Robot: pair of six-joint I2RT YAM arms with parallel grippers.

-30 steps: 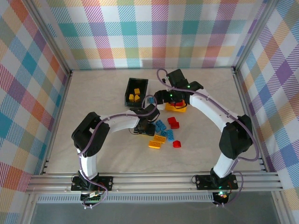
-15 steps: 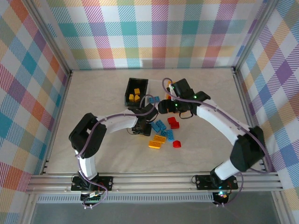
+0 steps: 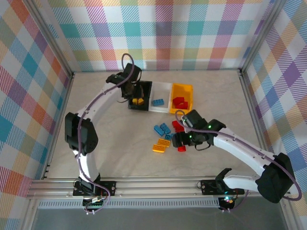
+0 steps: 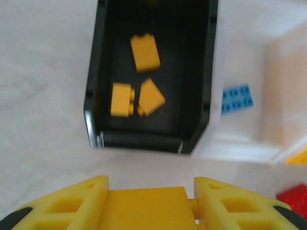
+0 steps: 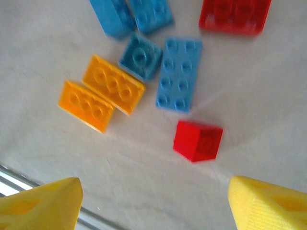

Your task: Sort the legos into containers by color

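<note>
Left gripper [image 4: 149, 191] hangs over the black bin [image 4: 192, 72], at its left side. The bottom edge of the wrist view cuts it off, leaving two yellow lattice fingers [image 4: 72, 206] clamped on a smooth yellow brick [image 4: 144, 211] whose studs show at its right side. From above, the arm covers the black bin's left side.

The black bin is glossy plastic, its long axis running away from the arms. Inside lie three plain-faced yellow bricks [image 4: 145, 52]: one along the bin's length, two tilted closer to the gripper.

Joined to the black bin's right wall is the white bin [image 3: 163, 90], with one blue brick [image 3: 158, 102] lying crosswise. Beyond that is the orange bin [image 3: 183, 90], its red bricks [image 3: 180, 102] blurring into one lump.

Well apart from the black bin, to its right and nearer the arms, a loose pile sits on the pale table [image 5: 268, 96]. The right gripper [image 5: 153, 191] hovers over it, tips spread wide, nothing between them.

Below it, two orange bricks [image 5: 113, 91] touch side by side, long axes parallel. A blue eight-stud brick [image 5: 178, 74] lies lengthwise up the frame, a small blue square [image 5: 140, 56] against it. A small red brick [image 5: 197, 140] sits alone, studs hard to make out. More bricks are cropped at the top edge.
</note>
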